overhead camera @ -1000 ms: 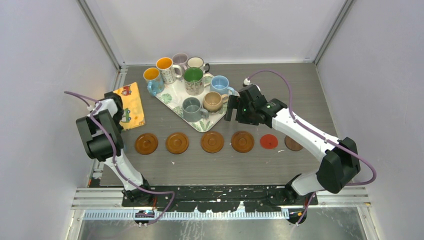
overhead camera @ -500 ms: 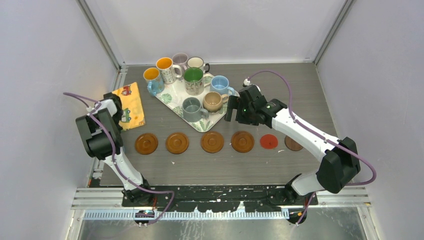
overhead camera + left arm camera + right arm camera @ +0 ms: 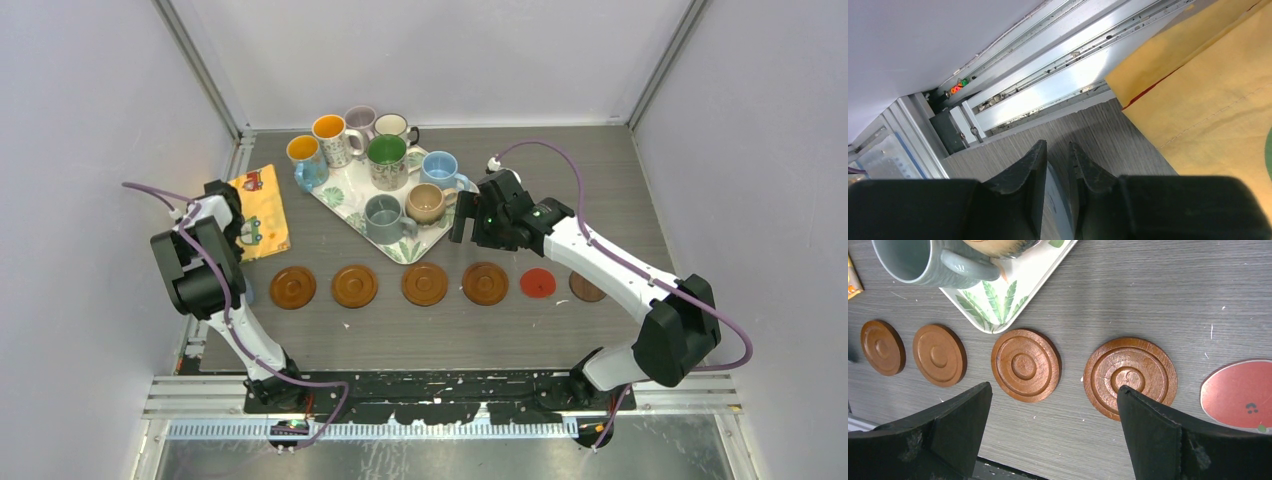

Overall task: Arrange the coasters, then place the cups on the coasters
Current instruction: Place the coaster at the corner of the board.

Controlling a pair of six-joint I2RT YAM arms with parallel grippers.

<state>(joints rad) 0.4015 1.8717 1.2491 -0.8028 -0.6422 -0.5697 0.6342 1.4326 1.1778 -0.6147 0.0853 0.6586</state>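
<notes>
Right jaws (image 3: 1053, 390) fully released, nothing held, hung over the tabletop (image 3: 600, 180) just right of the near corner of the tray (image 3: 408, 250). Tan cup (image 3: 427, 203) is found just left of them and grey cup (image 3: 383, 218) further left, with coasters (image 3: 425, 284) rowed nearer. Left jaws (image 3: 1057, 145) barely parted, empty, by the yellow cloth (image 3: 262, 212). Right arm is judged nearer.

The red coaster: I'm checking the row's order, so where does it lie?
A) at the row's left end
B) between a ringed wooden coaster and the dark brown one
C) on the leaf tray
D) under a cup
B: the red coaster lies between a ringed wooden coaster and the dark brown coaster.
</notes>
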